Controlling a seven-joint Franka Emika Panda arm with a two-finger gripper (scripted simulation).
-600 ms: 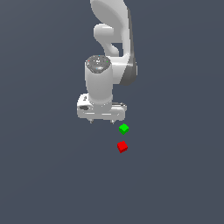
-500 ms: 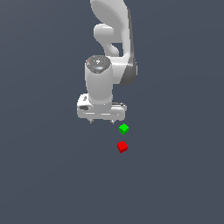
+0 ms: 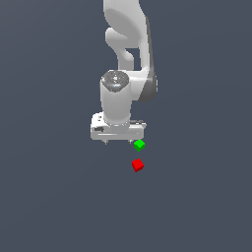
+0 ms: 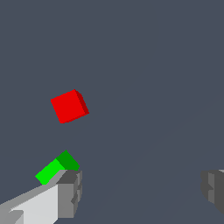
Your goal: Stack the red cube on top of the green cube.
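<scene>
The red cube (image 3: 138, 165) lies on the dark grey floor, just in front of the green cube (image 3: 139, 144) in the exterior view. Both are tiny and apart from each other. My gripper (image 3: 118, 141) hangs above the floor, a little to the exterior view's left of the green cube, and holds nothing. In the wrist view the red cube (image 4: 69, 106) is in full sight, and the green cube (image 4: 56, 168) is partly hidden behind one finger (image 4: 69, 192). The other finger (image 4: 213, 189) is far from it, so the jaws stand wide open.
The white arm (image 3: 129, 54) rises behind the gripper. The floor (image 3: 197, 197) is a plain dark grey surface with nothing else on it.
</scene>
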